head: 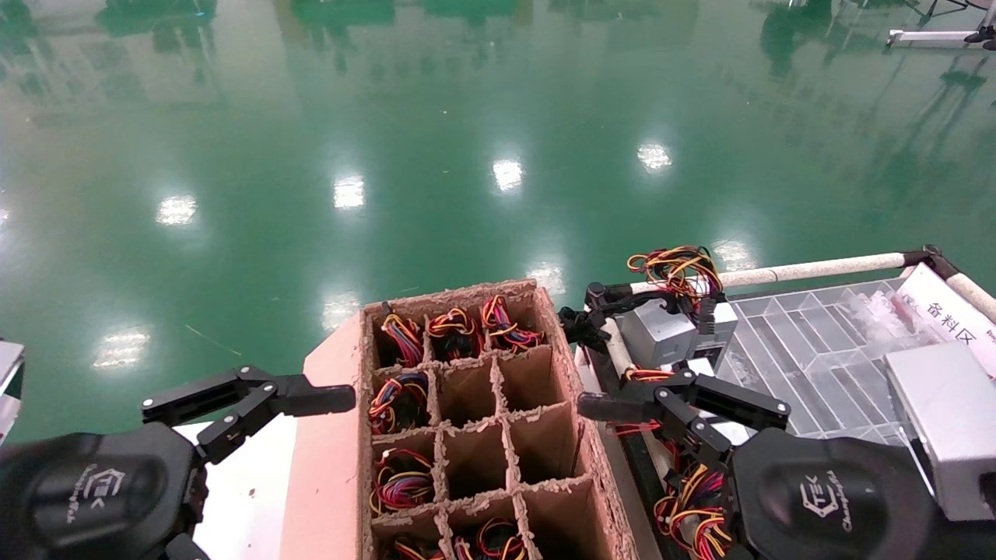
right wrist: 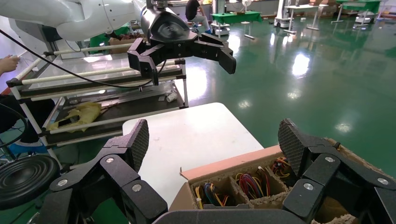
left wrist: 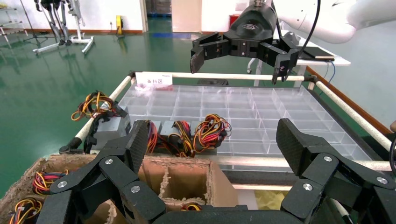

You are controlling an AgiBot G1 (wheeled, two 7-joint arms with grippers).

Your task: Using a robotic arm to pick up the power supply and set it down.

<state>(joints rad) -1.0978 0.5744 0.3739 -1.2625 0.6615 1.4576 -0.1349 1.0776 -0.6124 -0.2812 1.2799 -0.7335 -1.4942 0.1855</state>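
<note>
Glossy green flooring is reflecting ceiling lights behind a divided cardboard box (head: 475,420) with wire bundles in several cells. Just right of it, the power supply (head: 661,330) is lying at the edge of a clear compartment tray (head: 817,350). Near it, the right gripper (head: 615,373) is hovering, fingers spread wide, holding nothing. The left gripper (head: 257,397) is hanging left of the box, likewise wide open and empty.

Glossy green poured floor (head: 436,124) mirroring ceiling lamps, white wall with brown skirting (left wrist: 98,14), white-topped worktop (right wrist: 187,135), distant green-clothed tables (right wrist: 229,17)
</note>
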